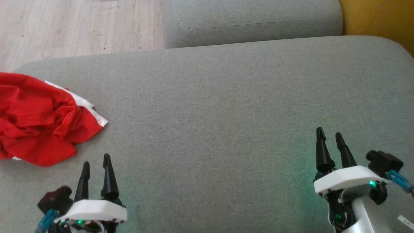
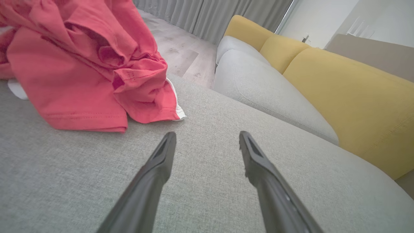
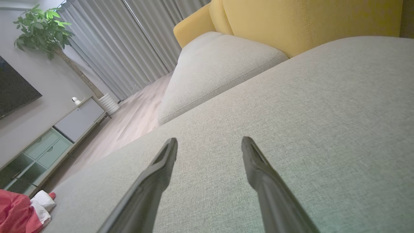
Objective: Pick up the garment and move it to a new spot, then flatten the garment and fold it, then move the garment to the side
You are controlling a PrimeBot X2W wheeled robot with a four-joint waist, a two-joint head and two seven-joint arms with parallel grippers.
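Note:
A crumpled red garment (image 1: 38, 121) with white trim lies bunched at the left edge of the grey sofa cushion (image 1: 226, 103). In the left wrist view the garment (image 2: 87, 64) fills the upper left, and in the right wrist view a corner of the garment (image 3: 19, 213) shows at the bottom left. My left gripper (image 1: 96, 161) hovers open just below and to the right of the garment, nothing between its fingers. Far to the right, my right gripper (image 1: 329, 133) is open over bare cushion. Both gripper gaps, left gripper (image 2: 207, 136) and right gripper (image 3: 208, 141), hold nothing.
A second grey cushion (image 1: 252, 22) lies beyond the first, with yellow sofa backrests (image 2: 349, 94) on the right. Wooden floor (image 1: 74, 29) lies past the cushion's far left edge. A low cabinet (image 3: 48, 142), a potted plant (image 3: 42, 29) and curtains (image 3: 129, 42) stand across the room.

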